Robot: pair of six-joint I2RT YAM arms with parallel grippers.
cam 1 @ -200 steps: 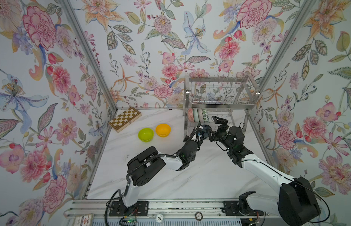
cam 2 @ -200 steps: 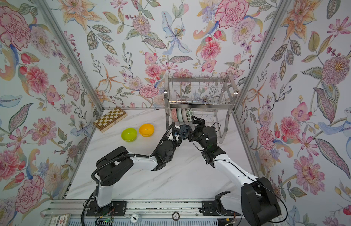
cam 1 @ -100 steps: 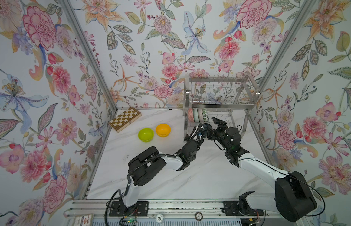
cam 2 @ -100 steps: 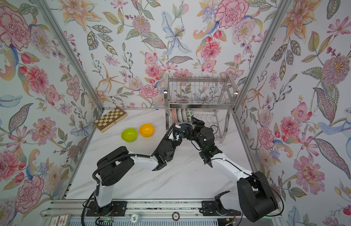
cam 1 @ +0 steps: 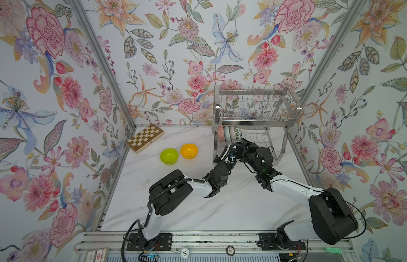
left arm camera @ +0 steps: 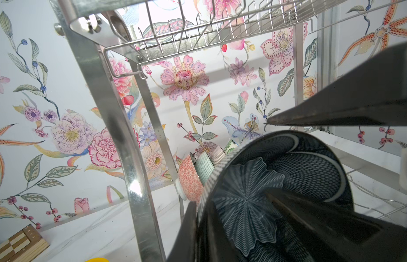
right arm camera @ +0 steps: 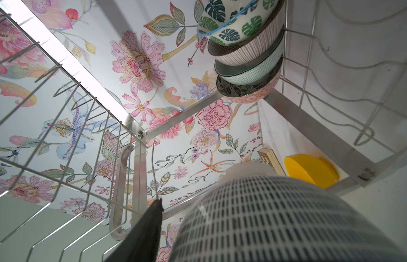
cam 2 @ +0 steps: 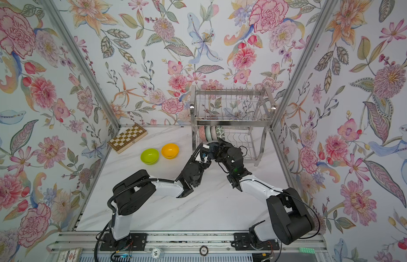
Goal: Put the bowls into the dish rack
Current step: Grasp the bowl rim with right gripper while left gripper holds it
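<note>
My left gripper (cam 1: 234,148) is shut on the wall of the dark navy flower-patterned bowl (left arm camera: 254,199), held tilted in front of the dish rack's (cam 1: 254,123) lower shelf. My right gripper (cam 1: 243,145) meets it from the right. One of its fingers (right arm camera: 150,226) stands a little apart from the bowl's dashed outside (right arm camera: 277,215); the other finger is hidden. Several bowls (right arm camera: 245,52) stand on edge in the lower shelf's left end. A lime green bowl (cam 1: 169,156) and an orange-yellow bowl (cam 1: 189,151) sit on the table to the left of the rack.
A wooden chessboard (cam 1: 144,138) lies at the back left corner. The rack's steel leg (left arm camera: 120,127) stands just left of the held bowl. The upper wire shelf (right arm camera: 61,113) hangs overhead. Flowered walls close in on three sides.
The right gripper has moved left up to the bowl held by the left gripper, and its jaws have narrowed around it. The left gripper has barely moved.
</note>
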